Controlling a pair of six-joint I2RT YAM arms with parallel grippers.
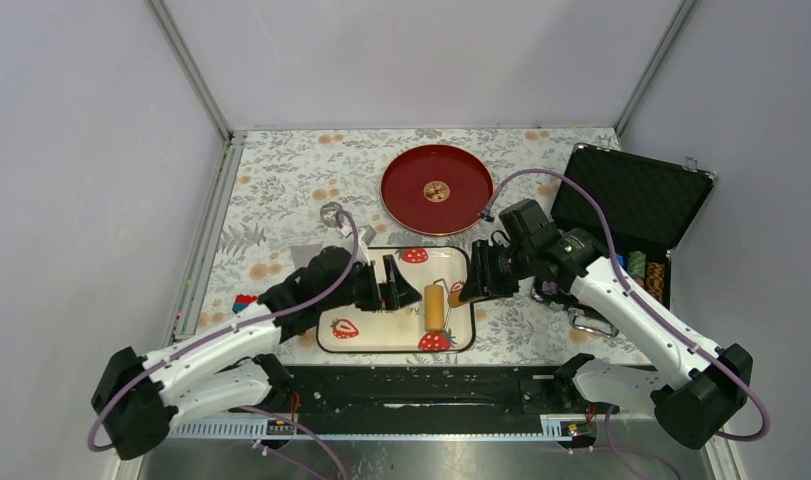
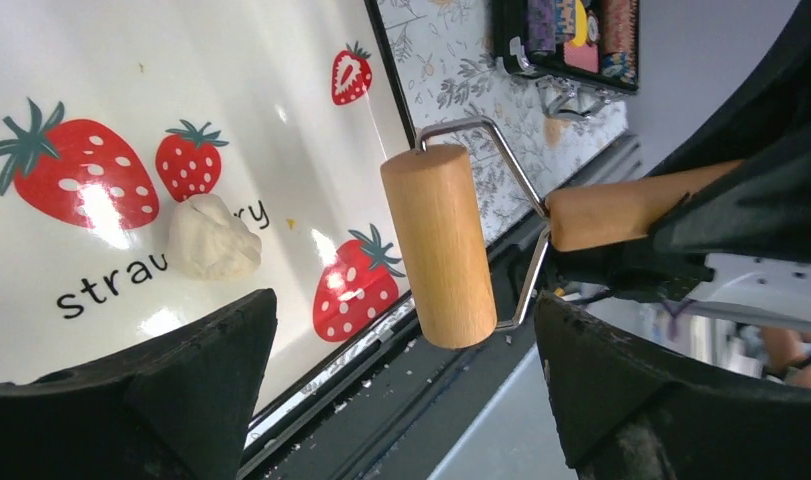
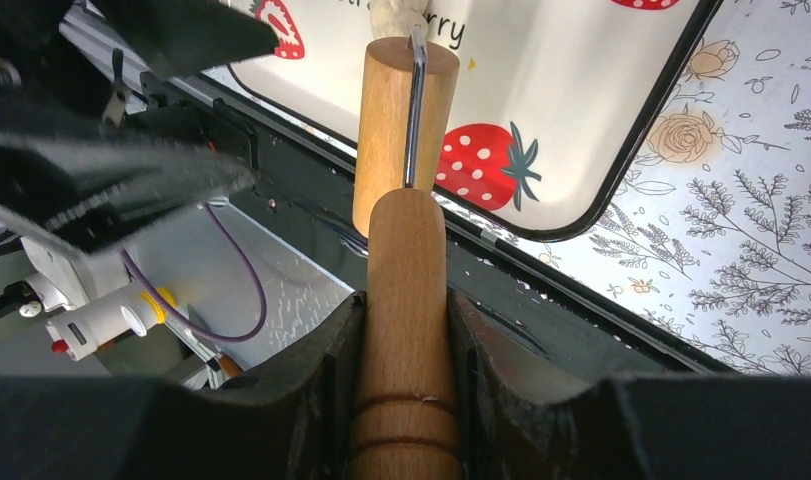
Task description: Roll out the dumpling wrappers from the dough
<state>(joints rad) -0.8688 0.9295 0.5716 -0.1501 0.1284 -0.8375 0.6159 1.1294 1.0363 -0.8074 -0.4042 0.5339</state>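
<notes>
the dough point(image 2: 213, 237) shows plainly only from the left wrist, a lump on the tray point(image 1: 381, 332) beside a printed strawberry point(image 2: 189, 160). from above it cannot be made out, and the right wrist view hides most of it behind the roller point(image 2: 438, 245). the barrel sits by the tray's near edge, apart from the dough. the left gripper point(image 1: 389, 284) is held well above the tray, fingers spread wide around nothing. the right gripper point(image 3: 406, 305) clamps the roller's handle.
</notes>
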